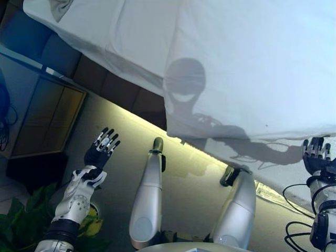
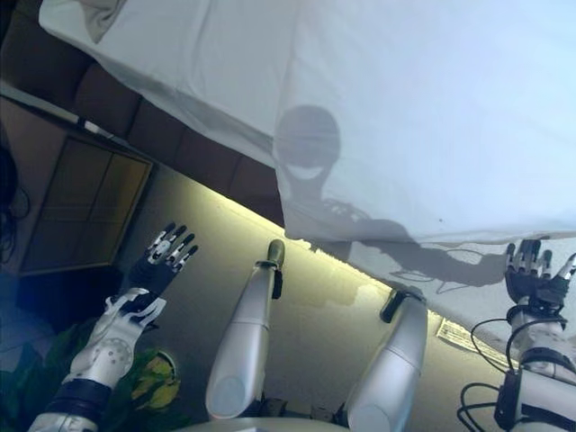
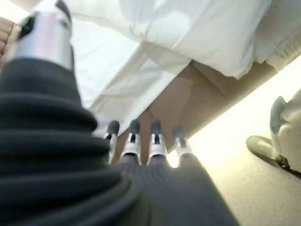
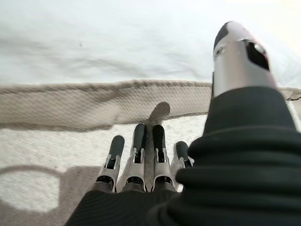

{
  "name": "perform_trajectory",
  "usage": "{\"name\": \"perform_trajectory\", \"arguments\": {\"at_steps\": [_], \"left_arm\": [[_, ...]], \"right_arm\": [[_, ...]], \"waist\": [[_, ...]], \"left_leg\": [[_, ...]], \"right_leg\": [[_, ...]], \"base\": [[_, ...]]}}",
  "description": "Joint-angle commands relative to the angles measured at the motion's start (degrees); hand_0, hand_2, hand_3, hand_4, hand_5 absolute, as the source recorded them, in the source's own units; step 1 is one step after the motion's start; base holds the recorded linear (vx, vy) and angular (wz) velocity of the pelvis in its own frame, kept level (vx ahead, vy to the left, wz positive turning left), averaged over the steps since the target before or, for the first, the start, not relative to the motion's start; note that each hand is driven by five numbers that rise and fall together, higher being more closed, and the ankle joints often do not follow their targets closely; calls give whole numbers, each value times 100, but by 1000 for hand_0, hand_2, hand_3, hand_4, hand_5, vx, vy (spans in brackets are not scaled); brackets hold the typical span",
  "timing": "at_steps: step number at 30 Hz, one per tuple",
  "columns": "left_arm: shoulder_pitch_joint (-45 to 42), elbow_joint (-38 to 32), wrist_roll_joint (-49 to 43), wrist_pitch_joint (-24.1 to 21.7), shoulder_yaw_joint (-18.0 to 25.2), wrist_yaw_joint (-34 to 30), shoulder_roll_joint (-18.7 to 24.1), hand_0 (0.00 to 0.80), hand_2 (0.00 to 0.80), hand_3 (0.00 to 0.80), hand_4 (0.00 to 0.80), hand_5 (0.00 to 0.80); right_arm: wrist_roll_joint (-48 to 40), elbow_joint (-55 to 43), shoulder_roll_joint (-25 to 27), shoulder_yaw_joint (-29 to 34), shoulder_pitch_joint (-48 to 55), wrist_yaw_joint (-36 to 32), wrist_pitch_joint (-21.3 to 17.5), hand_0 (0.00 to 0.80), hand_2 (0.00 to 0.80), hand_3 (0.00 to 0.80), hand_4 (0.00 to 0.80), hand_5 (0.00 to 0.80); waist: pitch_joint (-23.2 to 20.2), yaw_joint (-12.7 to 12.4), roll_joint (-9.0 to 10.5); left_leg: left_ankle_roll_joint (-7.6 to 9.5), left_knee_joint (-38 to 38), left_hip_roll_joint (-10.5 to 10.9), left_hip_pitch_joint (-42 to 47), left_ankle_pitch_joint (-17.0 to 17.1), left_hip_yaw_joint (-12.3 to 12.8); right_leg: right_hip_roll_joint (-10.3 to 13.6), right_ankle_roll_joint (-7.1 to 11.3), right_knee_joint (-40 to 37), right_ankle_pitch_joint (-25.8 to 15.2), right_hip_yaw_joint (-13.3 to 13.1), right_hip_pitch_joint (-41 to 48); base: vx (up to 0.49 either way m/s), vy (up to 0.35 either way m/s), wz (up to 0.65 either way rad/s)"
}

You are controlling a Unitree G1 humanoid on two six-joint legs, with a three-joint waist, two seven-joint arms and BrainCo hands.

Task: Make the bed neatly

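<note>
A white duvet covers the bed and hangs over its near edge, smooth on top with a fold running up the middle. Under it shows the brown bed base. My left hand is open above the floor, short of the bed's side, holding nothing. My right hand is open too, fingers straight, at the duvet's lower hem at the far right. In the right wrist view its fingers lie just short of a beige band along the white cloth. In the left wrist view the fingers point at the hanging duvet.
A dark wooden bedside cabinet stands to the left of the bed. A green leafy plant sits at the lower left by my left arm. A lit strip of pale floor runs along the bed base.
</note>
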State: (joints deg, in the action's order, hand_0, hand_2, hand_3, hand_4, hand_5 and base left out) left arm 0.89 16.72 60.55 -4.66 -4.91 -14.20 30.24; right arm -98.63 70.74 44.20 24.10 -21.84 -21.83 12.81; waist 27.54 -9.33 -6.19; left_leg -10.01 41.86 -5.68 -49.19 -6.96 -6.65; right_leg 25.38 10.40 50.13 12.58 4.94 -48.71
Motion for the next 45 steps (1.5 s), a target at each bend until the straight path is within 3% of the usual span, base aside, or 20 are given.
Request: {"name": "perform_trajectory", "arguments": {"at_steps": [1,8,9,11,12,17,18,19,24,27,28,32,37,45], "left_arm": [[-39,52,101,-106,145,-109,80,0,0,0,0,0],[-86,6,95,-70,175,-162,128,0,0,0,0,0],[-79,17,103,-65,174,-180,134,0,0,0,0,0],[-56,18,108,-34,165,-186,144,0,0,0,0,0],[-47,30,109,-23,153,-200,145,0,0,0,0,0],[-16,88,147,-2,70,-223,112,0,0,0,0,0],[-20,106,142,-8,67,-265,98,0,0,0,0,0],[-20,106,145,-6,58,-268,82,0,0,0,0,0],[-20,108,230,-5,66,-243,57,0,0,0,0,0],[9,50,243,-34,67,-166,19,0,0,0,0,0],[11,8,253,-35,75,-125,13,0,0,0,0,0],[125,-69,261,10,120,110,-115,0,0,0,0,0],[512,-42,377,264,1,300,-384,0,0,0,0,0],[912,-241,383,162,-445,912,-863,0,0,0,0,0]], "right_arm": [[-66,94,477,236,-155,-55,-147,0,0,0,0,0],[173,-115,694,91,-457,-142,-265,0,0,0,0,0],[203,-150,723,56,-531,-168,-278,216,216,216,216,216],[266,-232,779,2,-692,-145,-294,731,731,731,731,731],[312,-264,818,-42,-779,-145,-296,800,800,800,800,800],[471,-457,879,-266,-1138,-123,-324,800,800,800,800,800],[504,-507,872,-283,-1177,-87,-345,800,800,800,800,800],[500,-541,859,-306,-1198,-55,-358,800,800,800,800,800],[359,-519,688,-264,-1054,-18,-334,800,800,800,800,800],[725,-500,524,-294,-873,-121,-409,800,800,800,800,800],[945,-531,446,-327,-798,-163,-509,800,800,800,800,800],[1770,-833,-152,-599,-471,-482,-1009,800,800,800,800,800],[2203,-1435,-1091,-1195,-417,-589,-1053,800,800,800,800,800],[3074,-3472,-2391,-2813,-432,413,-982,800,800,800,800,800]], "waist": [[4,-74,-151],[-55,-122,-137],[-69,-131,-136],[-99,-138,-136],[-120,-145,-142],[-195,-150,-202],[-176,-151,-220],[-212,-145,-227],[-209,-142,-213],[-259,-129,-181],[-237,-124,-179],[-270,-61,-128],[-249,62,-88],[-216,259,-161]], "left_leg": [[116,-81,-243,166,83,-220],[136,-120,-218,175,118,-205],[134,-127,-217,179,125,-202],[129,-152,-222,189,138,-194],[126,-176,-225,198,150,-189],[118,-328,-225,239,235,-142],[122,-404,-210,203,421,-116],[106,-382,-227,257,278,-104],[123,-540,-202,299,486,-77],[121,-656,-216,463,403,-79],[137,-756,-198,472,575,-76],[154,-873,-211,613,600,-56],[175,-862,-257,668,604,-37],[169,-1208,-290,851,845,40]], "right_leg": [[143,244,-49,-609,-298,-102],[182,231,-64,-634,-256,-89],[194,237,-68,-641,-248,-84],[218,242,-89,-654,-231,-78],[228,244,-103,-659,-228,-75],[292,266,-162,-701,-223,-87],[321,206,-255,-876,-187,-129],[329,272,-208,-732,-203,-79],[360,248,-399,-954,-112,-17],[332,341,-508,-892,-78,161],[328,287,-630,-1064,-38,175],[274,288,-750,-1101,-21,330],[223,298,-725,-1077,-74,375],[157,323,-1000,-1181,-186,479]], "base": [[0,0,0],[0,0,0],[7,10,4],[7,24,5],[13,48,5],[-12,59,3],[-10,54,5],[-19,56,8],[-37,25,12],[40,3,6],[5,14,6],[-22,7,0],[-18,10,-6],[-34,59,-12]]}}
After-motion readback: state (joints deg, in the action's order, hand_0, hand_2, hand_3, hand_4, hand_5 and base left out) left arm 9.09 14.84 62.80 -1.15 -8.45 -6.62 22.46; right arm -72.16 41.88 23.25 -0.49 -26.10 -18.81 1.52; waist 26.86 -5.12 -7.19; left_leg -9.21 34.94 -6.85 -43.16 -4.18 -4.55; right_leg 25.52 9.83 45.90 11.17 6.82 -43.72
